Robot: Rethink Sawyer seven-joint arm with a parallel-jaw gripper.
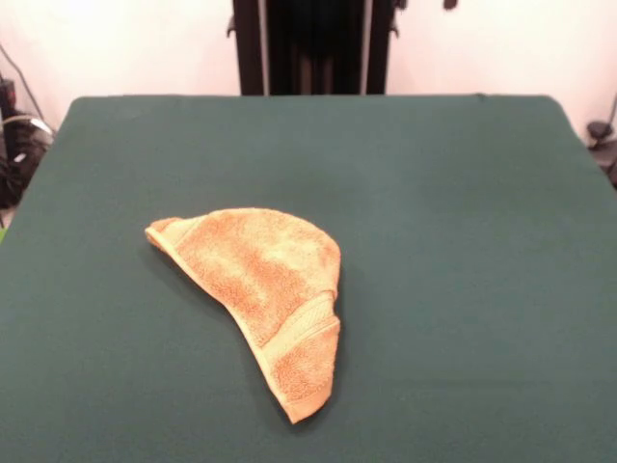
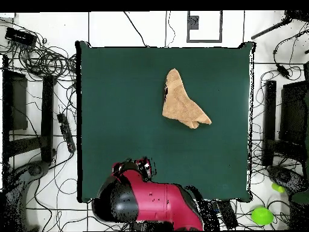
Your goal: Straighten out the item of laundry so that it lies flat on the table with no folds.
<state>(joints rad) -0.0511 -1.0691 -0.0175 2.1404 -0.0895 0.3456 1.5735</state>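
Observation:
The orange-tan towel (image 1: 265, 280) lies folded over on itself in a rough triangle on the dark green table (image 1: 463, 193), left of centre towards the near edge. A woven band (image 1: 301, 325) crosses its near tip, and a folded edge runs along its left side. No white label shows. In the overhead view the towel (image 2: 183, 104) lies in the upper right part of the table (image 2: 121, 109). The red and black arm (image 2: 151, 202) is drawn back over its base at the table's bottom edge. I can make out the gripper in the overhead view.
The black pedestal (image 1: 313, 46) stands behind the table's far edge. Cables and equipment (image 2: 42, 90) lie on the floor around the table. A green ball-like object (image 2: 261, 215) lies on the floor at the lower right.

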